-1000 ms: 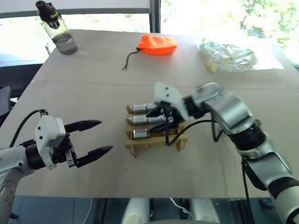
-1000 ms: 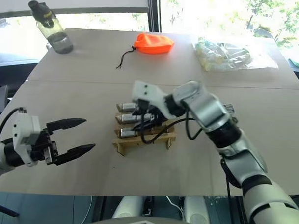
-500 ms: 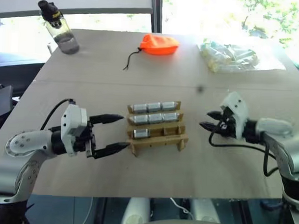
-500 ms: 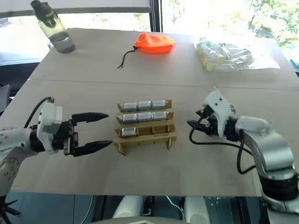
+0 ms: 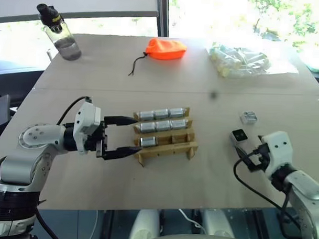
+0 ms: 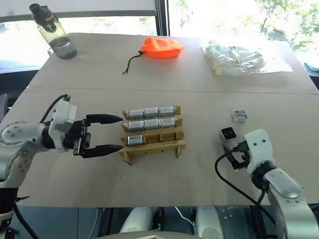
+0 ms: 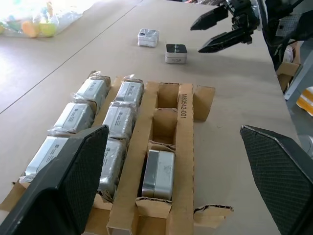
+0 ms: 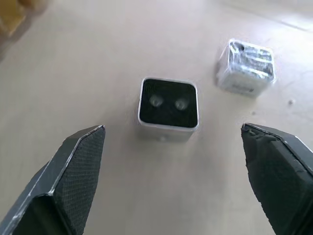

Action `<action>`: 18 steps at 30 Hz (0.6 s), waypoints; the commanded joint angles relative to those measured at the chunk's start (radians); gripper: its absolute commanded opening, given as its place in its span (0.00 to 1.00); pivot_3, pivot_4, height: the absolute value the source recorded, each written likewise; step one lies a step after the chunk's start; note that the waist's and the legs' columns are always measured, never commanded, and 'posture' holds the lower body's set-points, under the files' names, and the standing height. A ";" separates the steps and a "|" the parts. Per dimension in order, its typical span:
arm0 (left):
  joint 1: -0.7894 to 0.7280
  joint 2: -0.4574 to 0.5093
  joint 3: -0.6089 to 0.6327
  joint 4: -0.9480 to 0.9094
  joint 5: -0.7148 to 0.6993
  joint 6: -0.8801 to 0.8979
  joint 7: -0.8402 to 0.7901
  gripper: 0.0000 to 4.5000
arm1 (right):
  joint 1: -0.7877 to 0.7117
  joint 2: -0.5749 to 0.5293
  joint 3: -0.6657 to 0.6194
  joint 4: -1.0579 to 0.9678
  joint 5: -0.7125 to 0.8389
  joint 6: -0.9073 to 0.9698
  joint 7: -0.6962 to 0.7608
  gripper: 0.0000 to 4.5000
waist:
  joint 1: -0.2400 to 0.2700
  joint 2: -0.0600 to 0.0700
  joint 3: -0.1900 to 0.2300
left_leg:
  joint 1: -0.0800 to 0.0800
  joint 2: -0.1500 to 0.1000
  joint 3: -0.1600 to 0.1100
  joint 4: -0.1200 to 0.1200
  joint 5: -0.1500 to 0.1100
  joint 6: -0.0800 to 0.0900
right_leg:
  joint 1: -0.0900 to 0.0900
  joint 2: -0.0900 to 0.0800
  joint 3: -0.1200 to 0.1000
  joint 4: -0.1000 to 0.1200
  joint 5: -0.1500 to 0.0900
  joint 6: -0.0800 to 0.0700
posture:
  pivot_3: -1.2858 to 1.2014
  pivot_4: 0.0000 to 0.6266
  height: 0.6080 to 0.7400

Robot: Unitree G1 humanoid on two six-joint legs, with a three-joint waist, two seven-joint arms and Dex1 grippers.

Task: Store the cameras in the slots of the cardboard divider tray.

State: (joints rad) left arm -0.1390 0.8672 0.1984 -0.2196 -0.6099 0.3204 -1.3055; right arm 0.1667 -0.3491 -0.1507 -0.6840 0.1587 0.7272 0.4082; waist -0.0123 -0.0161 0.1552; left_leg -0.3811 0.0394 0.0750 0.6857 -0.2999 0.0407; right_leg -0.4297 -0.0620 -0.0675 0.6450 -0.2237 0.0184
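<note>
Cardboard divider tray (image 5: 165, 135) sits mid-tabletop (image 5: 98, 86), slightly toward the near edge. Far row and middle row each hold three cameras (image 5: 161, 114) in clear wrap; near row holds one at its left end (image 7: 158, 173), the other near-row slots open. Two loose cameras lie toward the right edge: one with a black face up (image 8: 168, 108), one wrapped (image 8: 246, 66) just beyond it; markings on either too small to read. Left tool (image 5: 125, 135) spread wide, fingers level, tips at the tray's left end; whether they touch the cardboard cannot be told. Right tool (image 7: 218, 29) wide open, holding nothing, near the black-faced camera, apart from it. Along the far edge: water bottle (image 5: 60, 32), orange pouch (image 5: 167, 48), clear plastic bag (image 5: 245, 59), contents indistinct.
</note>
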 commanded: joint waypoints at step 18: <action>0.034 0.009 0.053 -0.026 0.003 -0.024 0.024 1.00 | -0.089 0.012 0.035 0.249 0.013 -0.206 -0.025 0.69 | 0.002 0.000 0.000 | -0.001 0.000 0.000 0.000 0.000 0.000 | 0.000 0.000 0.000 0.000 0.002 -0.003 | 0.52 0.24 0.89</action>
State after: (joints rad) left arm -0.1076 0.8684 0.2184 -0.2195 -0.5996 0.3137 -1.2874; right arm 0.0892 -0.3363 -0.1135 -0.4194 0.1615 0.5438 0.3833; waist -0.0106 -0.0160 0.1552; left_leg -0.3817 0.0392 0.0746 0.6857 -0.2999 0.0409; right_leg -0.4298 -0.0622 -0.0673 0.6448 -0.2220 0.0154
